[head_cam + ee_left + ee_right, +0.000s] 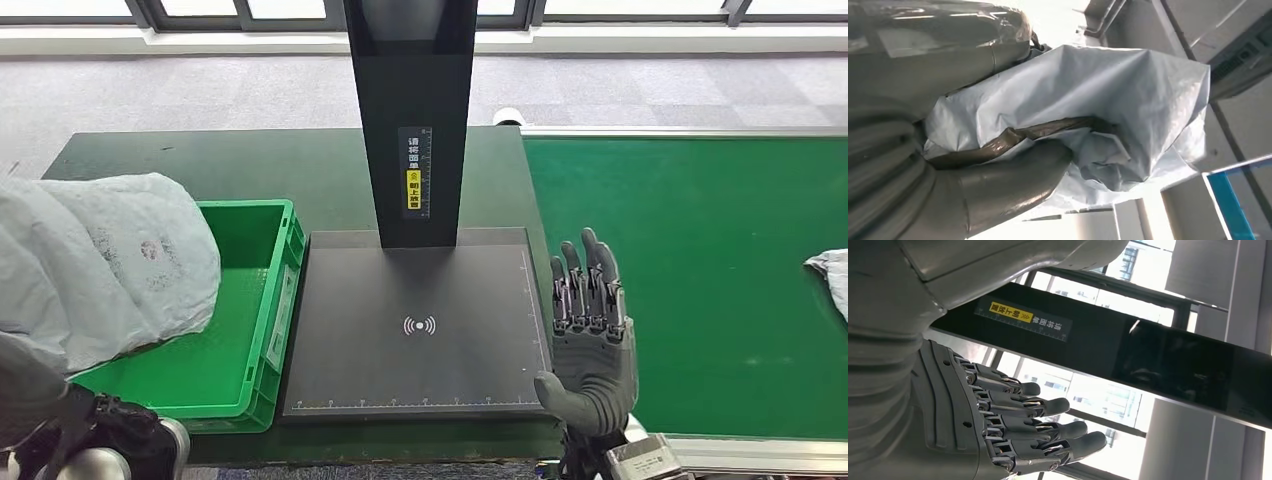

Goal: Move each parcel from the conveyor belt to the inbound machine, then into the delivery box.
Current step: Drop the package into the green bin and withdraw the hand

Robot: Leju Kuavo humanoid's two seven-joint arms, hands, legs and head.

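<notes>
Holding the parcel (100, 260) in my left hand (998, 185) above the green box (262, 300), I should release it next; right hand (590, 340) fingers spread, empty.

The robot's grey right hand (1013, 432) holds nothing, its dark fingers (1048, 405) stretched out straight and slightly apart. Beyond them runs a glossy black flat post (1158, 360) bearing a yellow-and-black label (1023, 318), with bright windows (1088, 395) behind.
</notes>
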